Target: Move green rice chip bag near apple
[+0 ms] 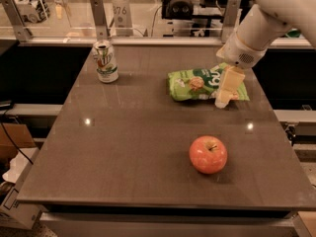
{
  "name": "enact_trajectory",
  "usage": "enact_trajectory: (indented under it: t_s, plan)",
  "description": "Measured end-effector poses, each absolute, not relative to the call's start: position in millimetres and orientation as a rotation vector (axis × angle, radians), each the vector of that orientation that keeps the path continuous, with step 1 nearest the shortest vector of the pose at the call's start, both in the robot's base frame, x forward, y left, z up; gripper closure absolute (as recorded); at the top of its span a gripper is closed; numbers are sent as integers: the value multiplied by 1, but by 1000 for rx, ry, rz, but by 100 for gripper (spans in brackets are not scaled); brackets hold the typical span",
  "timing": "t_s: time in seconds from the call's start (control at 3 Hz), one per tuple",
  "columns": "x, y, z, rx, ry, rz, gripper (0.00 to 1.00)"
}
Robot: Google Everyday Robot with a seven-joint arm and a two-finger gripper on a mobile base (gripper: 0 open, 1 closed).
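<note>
— Starting left: spotting a soda can (105, 61) standing upright near the far edge of the tabletop (128, 147).
— Moving right: finding the green rice chip bag (197, 84) lying flat, far right, well apart from the apple (208, 154) nearer the front.
— Reading the tool (224, 95)?
— Seeing it hanging over the bag's right end, hiding some print. Failing to tell whether spread, pressed together or touching. Losing the arm past the top-right corner.

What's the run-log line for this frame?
end effector: at right end of green rice chip bag | apple: nearer front, apart from bag | soda can: back left
</note>
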State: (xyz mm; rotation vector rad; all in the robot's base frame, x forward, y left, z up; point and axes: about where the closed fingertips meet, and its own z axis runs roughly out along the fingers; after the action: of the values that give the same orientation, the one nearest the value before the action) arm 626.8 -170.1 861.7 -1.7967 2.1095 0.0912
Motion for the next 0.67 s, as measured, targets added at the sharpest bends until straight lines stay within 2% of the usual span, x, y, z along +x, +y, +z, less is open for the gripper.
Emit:
enact_trajectory:
  t_s: [0.33,0.67]
  plan:
    - [629,-163,853,-1830,2112,94,18]
    - [626,-160,851,-1856,2099,99,41]
